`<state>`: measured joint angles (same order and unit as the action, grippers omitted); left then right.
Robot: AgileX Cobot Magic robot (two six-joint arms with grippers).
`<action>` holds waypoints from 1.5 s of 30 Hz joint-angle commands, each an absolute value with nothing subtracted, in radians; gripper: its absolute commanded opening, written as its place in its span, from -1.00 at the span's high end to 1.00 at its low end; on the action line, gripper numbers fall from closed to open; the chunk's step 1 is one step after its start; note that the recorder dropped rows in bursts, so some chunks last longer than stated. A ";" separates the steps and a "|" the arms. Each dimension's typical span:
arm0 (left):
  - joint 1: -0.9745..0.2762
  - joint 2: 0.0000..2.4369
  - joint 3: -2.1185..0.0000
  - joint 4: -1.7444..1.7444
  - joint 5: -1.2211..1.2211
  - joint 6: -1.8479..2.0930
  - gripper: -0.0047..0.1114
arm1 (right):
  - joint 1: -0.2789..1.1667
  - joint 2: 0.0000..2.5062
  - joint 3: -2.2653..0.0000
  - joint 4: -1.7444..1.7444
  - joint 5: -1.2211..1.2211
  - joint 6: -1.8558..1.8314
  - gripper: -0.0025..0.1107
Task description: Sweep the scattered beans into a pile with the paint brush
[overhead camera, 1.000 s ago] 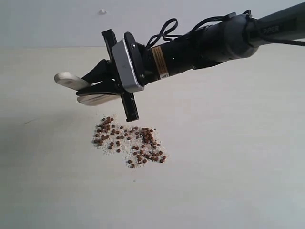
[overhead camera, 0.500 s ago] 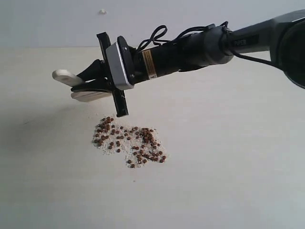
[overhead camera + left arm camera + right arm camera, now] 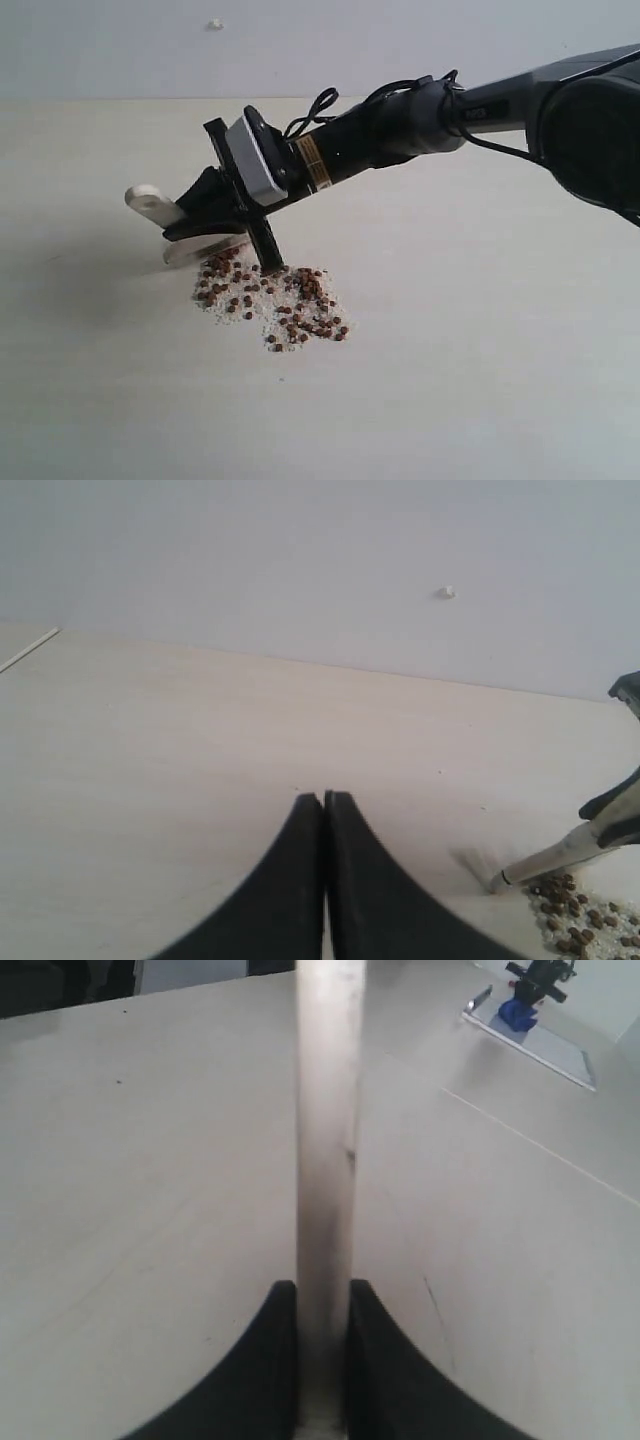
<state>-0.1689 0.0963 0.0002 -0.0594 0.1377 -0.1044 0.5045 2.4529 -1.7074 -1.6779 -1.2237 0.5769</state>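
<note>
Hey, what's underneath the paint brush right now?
Mostly bare table, which the paint brush tip appears to touch, with the beans right beside it. Any beans beneath the tip are covered.

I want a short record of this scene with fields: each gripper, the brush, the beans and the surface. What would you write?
right gripper: shut on the paint brush; reaches across to the left side of the exterior view
left gripper: shut, holds nothing, apart from the pile
paint brush: low at the far-left edge of the beans; contact unclear
beans: one loose patch mixed with whitish grains, not a tight pile
table: pale, flat
</note>
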 commanded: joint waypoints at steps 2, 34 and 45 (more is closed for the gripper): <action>-0.173 0.094 0.000 -0.067 0.138 -0.108 0.92 | 0.479 2.440 -1.701 -1.744 -1.221 0.727 0.96; -0.173 0.094 0.000 -0.067 0.138 -0.108 0.92 | 0.461 2.160 -1.702 -1.744 -0.951 1.264 0.96; -0.173 0.094 0.000 -0.067 0.138 -0.108 0.92 | 0.652 2.074 -1.698 -1.744 -0.474 1.746 0.96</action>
